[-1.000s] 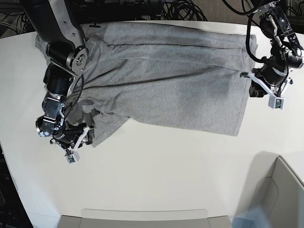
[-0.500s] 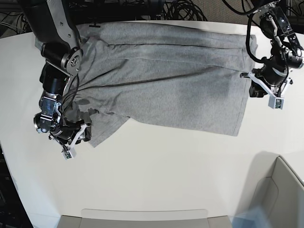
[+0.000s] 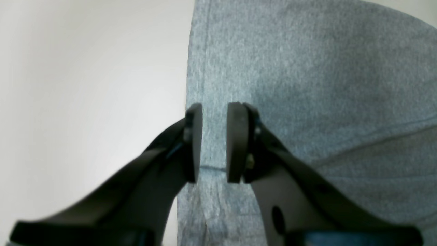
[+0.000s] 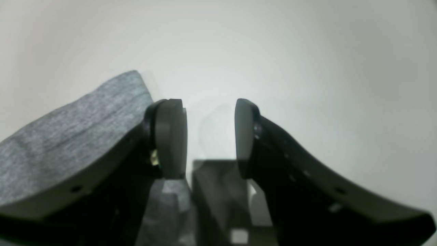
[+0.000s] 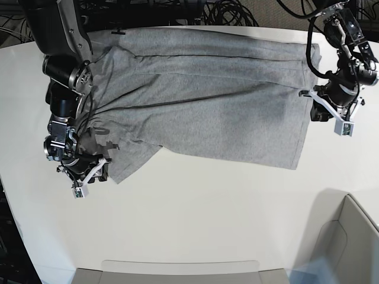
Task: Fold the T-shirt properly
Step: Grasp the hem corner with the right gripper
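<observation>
The grey T-shirt (image 5: 207, 100) lies spread and wrinkled across the far half of the white table (image 5: 207, 207), no lettering showing. My left gripper (image 5: 311, 105) sits at the shirt's right-hand edge. In the left wrist view the left gripper (image 3: 214, 143) has its jaws a narrow gap apart over the hem of the T-shirt (image 3: 307, 68), with flat fabric showing through the gap. My right gripper (image 5: 98, 168) is at the shirt's near left corner. The right wrist view shows the right gripper (image 4: 211, 140) open over bare table, with a flap of the T-shirt (image 4: 68, 130) beside its left finger.
A grey bin (image 5: 349, 236) stands at the table's near right corner. A flat grey tray edge (image 5: 177, 269) runs along the front. Black cables (image 5: 225, 12) lie behind the table's far edge.
The right arm has drawn toward the base view's left and a little nearer, and the shirt's near left corner has settled. The left arm has not moved.
</observation>
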Motion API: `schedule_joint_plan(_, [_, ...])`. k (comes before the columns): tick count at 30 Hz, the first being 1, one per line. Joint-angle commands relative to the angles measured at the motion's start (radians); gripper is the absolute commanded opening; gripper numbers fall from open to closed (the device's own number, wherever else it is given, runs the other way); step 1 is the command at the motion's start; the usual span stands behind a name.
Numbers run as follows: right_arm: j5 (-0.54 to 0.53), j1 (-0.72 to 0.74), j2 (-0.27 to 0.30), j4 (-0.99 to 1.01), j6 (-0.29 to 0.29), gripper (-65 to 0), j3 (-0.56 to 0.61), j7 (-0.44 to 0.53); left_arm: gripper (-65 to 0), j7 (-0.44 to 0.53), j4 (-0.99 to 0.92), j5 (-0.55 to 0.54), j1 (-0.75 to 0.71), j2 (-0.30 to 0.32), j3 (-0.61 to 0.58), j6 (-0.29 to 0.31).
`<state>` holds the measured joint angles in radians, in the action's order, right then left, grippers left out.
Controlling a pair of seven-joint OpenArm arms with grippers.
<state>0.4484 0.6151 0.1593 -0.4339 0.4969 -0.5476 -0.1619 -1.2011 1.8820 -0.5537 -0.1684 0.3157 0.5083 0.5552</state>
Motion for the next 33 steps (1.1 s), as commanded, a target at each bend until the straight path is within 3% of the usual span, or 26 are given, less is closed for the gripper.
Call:
schedule_joint_plan(1, [0.028,0.004,-0.019,0.008,0.016,-39.8,0.013,-0.074,-52.5,0.019,0.015,-0.013,0.01,0.013,0.003,0.003])
schedule_joint_plan(33, [0.03,0.033,-0.05,-0.07,0.015,-39.8,0.017,-0.075,-52.5,0.019,0.015,-0.015,0.003,0.012,0.002,0.003])
